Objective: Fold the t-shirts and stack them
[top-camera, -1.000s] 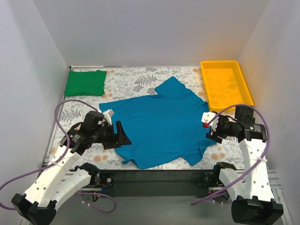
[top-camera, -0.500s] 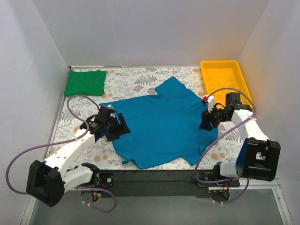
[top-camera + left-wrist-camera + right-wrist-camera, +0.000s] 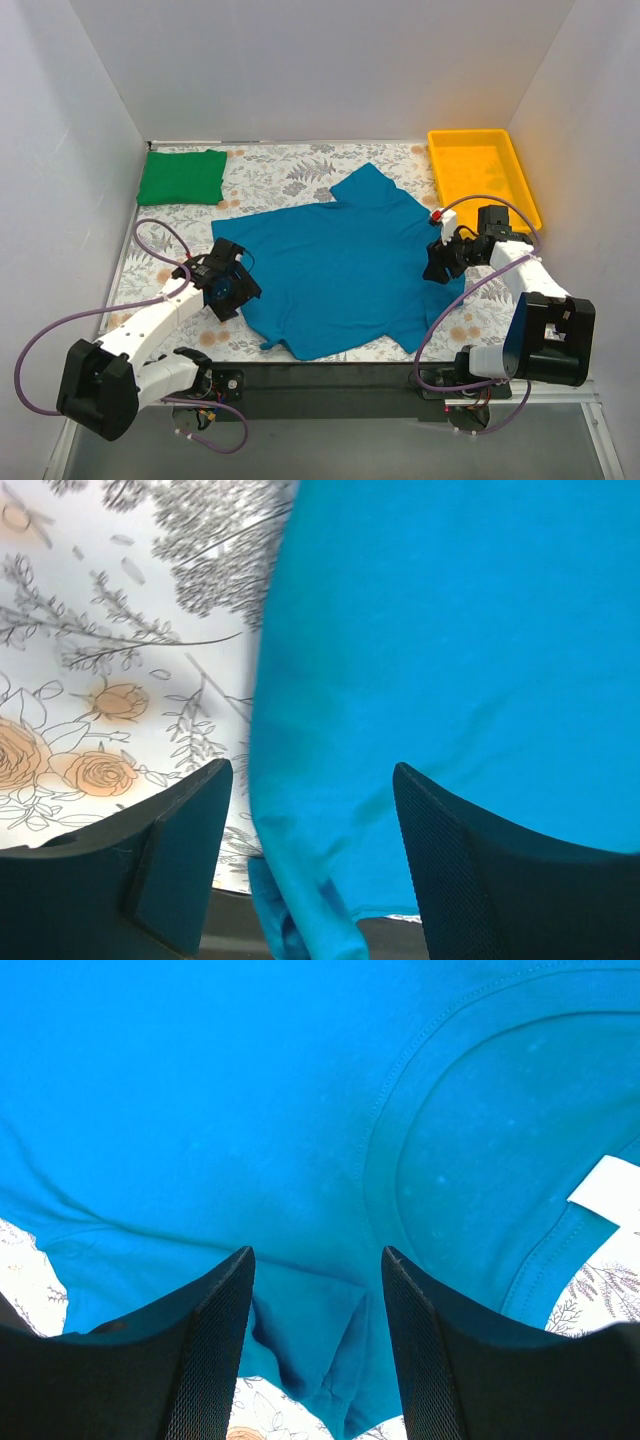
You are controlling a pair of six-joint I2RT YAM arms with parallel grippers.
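Across the middle of the top view the teal shirt (image 3: 345, 265) lies spread flat on the flowered table (image 3: 280, 175), one sleeve reaching toward the upper middle. At upper left the green shirt (image 3: 182, 177) sits folded in the table's corner, well apart from the teal one. At upper right lies the yellow tray (image 3: 484, 180), near the teal shirt's right side. The left gripper (image 3: 232, 285) is down at the teal shirt's left edge. Its wrist view shows its fingers (image 3: 185, 860) spread wide, released, with the hem running between them over the tabletop. The right gripper (image 3: 440, 262) is at the shirt's right edge, by the collar. Its fingers (image 3: 205, 1345) stand apart too, grasping nothing, with a fold of cloth between them and a white label (image 3: 605, 1190) at the frame's right.
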